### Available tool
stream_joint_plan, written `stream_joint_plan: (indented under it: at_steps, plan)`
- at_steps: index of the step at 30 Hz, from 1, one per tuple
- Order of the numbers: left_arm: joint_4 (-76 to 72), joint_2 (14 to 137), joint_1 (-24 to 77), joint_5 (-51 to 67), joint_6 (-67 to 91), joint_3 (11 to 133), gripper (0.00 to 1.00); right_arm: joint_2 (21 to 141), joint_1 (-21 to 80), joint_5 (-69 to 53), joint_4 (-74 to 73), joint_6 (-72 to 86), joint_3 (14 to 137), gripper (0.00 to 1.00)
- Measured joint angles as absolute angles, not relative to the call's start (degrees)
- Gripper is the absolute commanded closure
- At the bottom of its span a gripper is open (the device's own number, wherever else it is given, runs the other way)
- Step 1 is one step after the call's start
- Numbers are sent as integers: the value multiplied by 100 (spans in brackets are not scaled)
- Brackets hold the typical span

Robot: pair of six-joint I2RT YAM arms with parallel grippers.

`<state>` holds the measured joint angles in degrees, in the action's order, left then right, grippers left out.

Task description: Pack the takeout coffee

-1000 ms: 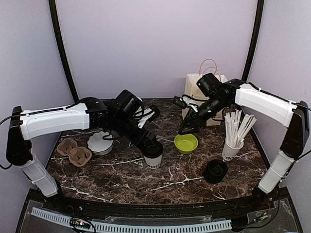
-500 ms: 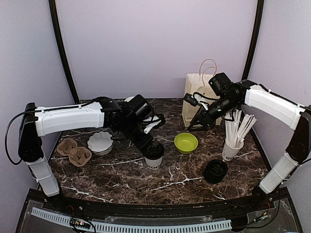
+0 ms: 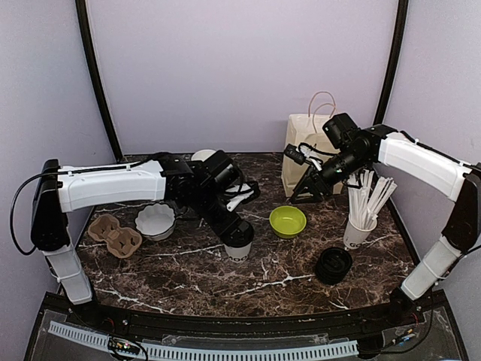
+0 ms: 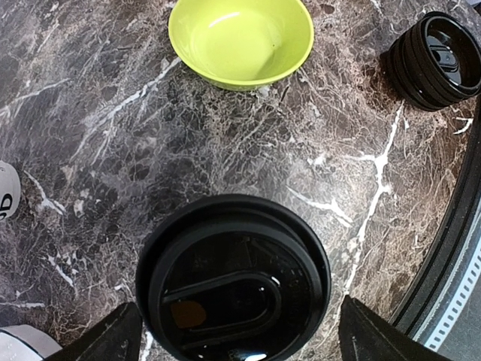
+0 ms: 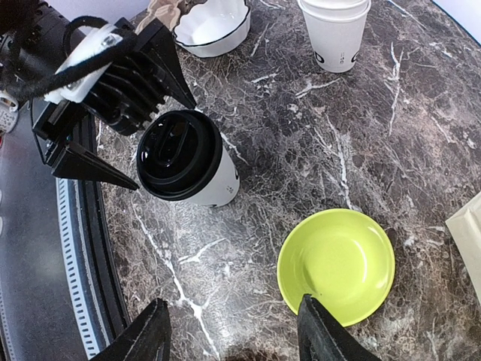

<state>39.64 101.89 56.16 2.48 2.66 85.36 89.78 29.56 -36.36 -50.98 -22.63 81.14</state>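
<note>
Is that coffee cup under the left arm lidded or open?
Lidded. A black lid covers the whole rim of the cup in both wrist views, and the cup stands upright.

Top view high, looking forward-down; both wrist views close, downward; all share lidded cup (image 3: 237, 244), green bowl (image 3: 288, 221).

Lab booth: plain lilac walls (image 3: 240, 75)
</note>
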Motion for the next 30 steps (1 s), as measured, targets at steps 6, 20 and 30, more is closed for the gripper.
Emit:
stream_joint_plan:
  at_steps: [6, 20, 30]
  plan:
    - [3959, 10294, 5616, 222, 252, 8536, 14, 8982, 2956, -3640, -5096, -2237, 8114, 43]
    - [4051, 10363, 5649, 86, 272, 8635, 30, 9098, 2956, -3653, -5092, -2204, 8114, 44]
    - [4414, 10051, 5601, -381, 495, 8967, 29, 9107, 2954, -3662, -5089, -2202, 8114, 44]
